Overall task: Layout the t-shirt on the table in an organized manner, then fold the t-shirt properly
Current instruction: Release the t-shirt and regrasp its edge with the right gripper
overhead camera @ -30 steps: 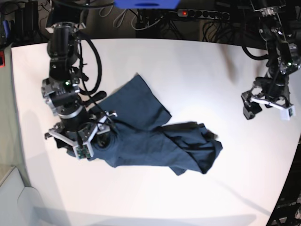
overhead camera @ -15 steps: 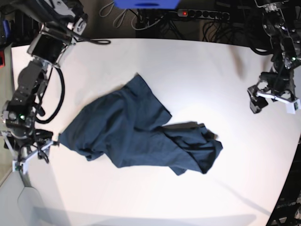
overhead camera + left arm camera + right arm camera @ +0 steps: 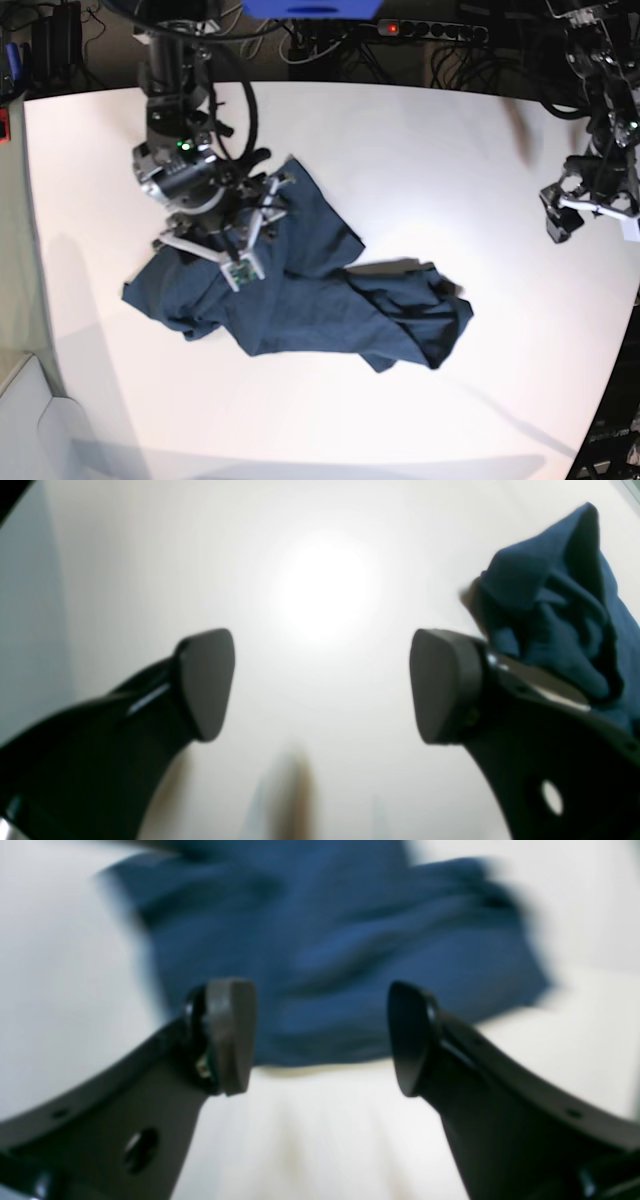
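Both pincers were seen released, nothing gripped. Right gripper (image 3: 222, 232) was hung over the upper-left part of the t-shirt (image 3: 300, 300), jaws spread wide; in the right wrist view navy cloth (image 3: 320, 955) was seen beyond the parted fingers (image 3: 230, 1035), blurred, so contact could not be told. Left gripper (image 3: 592, 212) was held well apart from the shirt, near the table's far right edge, its fingers (image 3: 205, 680) spread over bare white tabletop (image 3: 320, 590); a bunched end of the shirt (image 3: 550, 615) was seen beside the right-hand finger. Table (image 3: 420, 140) was mostly bare. T-shirt was lain crumpled across the table's middle, stretched from left to lower right, folds bunched at the right end.
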